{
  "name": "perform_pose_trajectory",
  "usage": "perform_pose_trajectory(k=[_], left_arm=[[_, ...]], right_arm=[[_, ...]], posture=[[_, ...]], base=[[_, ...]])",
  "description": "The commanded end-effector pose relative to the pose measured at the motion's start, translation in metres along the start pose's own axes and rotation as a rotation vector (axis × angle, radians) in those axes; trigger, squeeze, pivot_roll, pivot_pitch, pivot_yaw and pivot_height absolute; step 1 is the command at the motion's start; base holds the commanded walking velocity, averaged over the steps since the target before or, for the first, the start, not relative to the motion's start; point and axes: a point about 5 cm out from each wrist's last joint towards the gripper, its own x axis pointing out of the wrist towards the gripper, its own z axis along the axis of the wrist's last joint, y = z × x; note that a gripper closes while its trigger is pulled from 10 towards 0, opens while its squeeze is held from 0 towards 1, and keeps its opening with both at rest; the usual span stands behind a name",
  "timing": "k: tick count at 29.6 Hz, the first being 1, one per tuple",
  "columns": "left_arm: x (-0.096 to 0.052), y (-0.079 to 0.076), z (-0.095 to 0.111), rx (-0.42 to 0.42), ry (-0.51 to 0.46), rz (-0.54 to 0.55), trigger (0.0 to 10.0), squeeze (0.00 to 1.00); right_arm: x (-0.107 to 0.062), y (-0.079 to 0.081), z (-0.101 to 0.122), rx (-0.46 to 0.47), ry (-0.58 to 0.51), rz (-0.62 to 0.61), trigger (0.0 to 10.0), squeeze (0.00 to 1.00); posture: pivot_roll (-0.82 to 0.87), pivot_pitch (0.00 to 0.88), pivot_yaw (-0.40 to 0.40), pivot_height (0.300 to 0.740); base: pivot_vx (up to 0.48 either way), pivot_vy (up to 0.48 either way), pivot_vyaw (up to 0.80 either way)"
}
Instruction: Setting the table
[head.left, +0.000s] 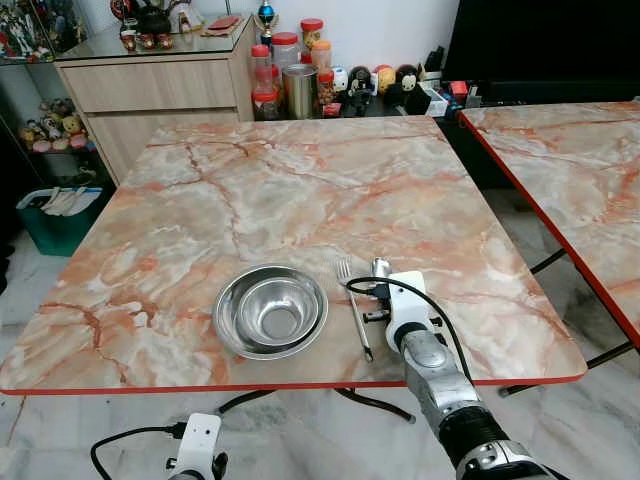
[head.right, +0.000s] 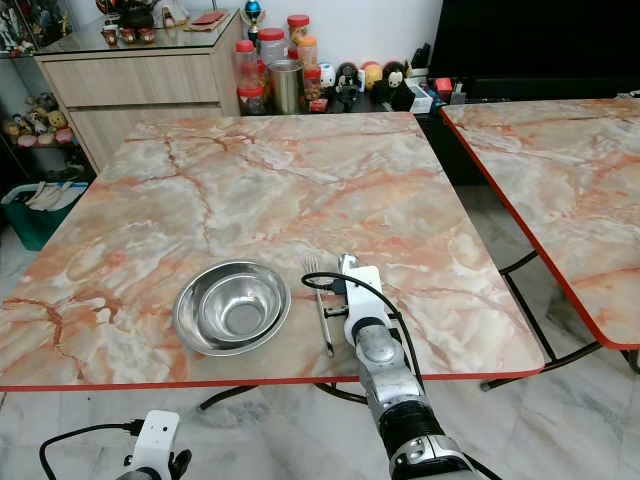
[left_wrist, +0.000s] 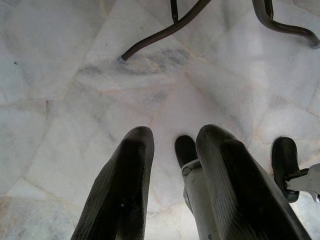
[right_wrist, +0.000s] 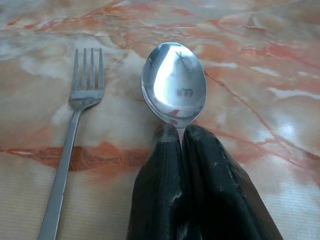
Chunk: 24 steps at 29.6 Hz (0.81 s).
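Note:
A steel bowl (head.left: 270, 310) stands near the front edge of the marble table (head.left: 300, 170). Just right of it lies a fork (head.left: 355, 312), tines pointing away from me. My right gripper (right_wrist: 181, 131) is low over the table beside the fork, shut on the handle of a spoon (right_wrist: 174, 82). The spoon's bowl (head.left: 380, 267) rests parallel to the fork (right_wrist: 86, 92), a short gap between them. My left arm (head.left: 200, 440) hangs below the table edge, and its gripper (left_wrist: 175, 137) points at the floor, fingers apart and holding nothing.
A second marble table (head.left: 570, 170) stands to the right across a narrow gap. Behind are a wooden cabinet (head.left: 150, 90), jars and figurines (head.left: 300, 75), and a green bin (head.left: 55, 215) at the left. Black table legs (left_wrist: 165, 32) cross the tiled floor.

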Motion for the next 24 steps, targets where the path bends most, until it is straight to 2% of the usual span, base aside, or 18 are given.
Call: perform_pose_trajectory(k=[1, 15, 22, 23, 24], left_arm=[[-0.001, 0.003, -0.005, 0.015, 0.024, 0.008, 10.0, 0.00], [-0.001, 0.004, -0.005, 0.019, 0.025, 0.009, 10.0, 0.00], [-0.001, 0.004, -0.005, 0.017, 0.025, 0.008, 10.0, 0.00], [-0.001, 0.004, -0.005, 0.015, 0.023, 0.008, 10.0, 0.00], [-0.001, 0.004, -0.005, 0.013, 0.022, 0.007, 10.0, 0.00]], right_arm=[[0.001, 0.003, 0.005, 0.001, -0.014, 0.009, 10.0, 0.75], [0.002, 0.003, 0.003, 0.003, -0.012, 0.001, 10.0, 0.74], [0.002, 0.001, 0.018, 0.003, -0.087, -0.010, 10.0, 0.72], [0.001, 0.000, 0.023, -0.017, -0.124, -0.017, 10.0, 0.00], [0.001, 0.000, 0.029, -0.040, -0.164, -0.024, 10.0, 0.00]], posture=[[-0.02, 0.000, 0.018, 0.736], [-0.01, 0.000, 0.022, 0.736], [-0.01, 0.000, 0.020, 0.736], [-0.01, 0.000, 0.020, 0.736], [-0.01, 0.000, 0.019, 0.736]], base=[[0.000, 0.000, 0.00], [0.000, 0.000, 0.00], [0.000, 0.000, 0.00], [0.000, 0.000, 0.00], [0.000, 0.000, 0.00]])
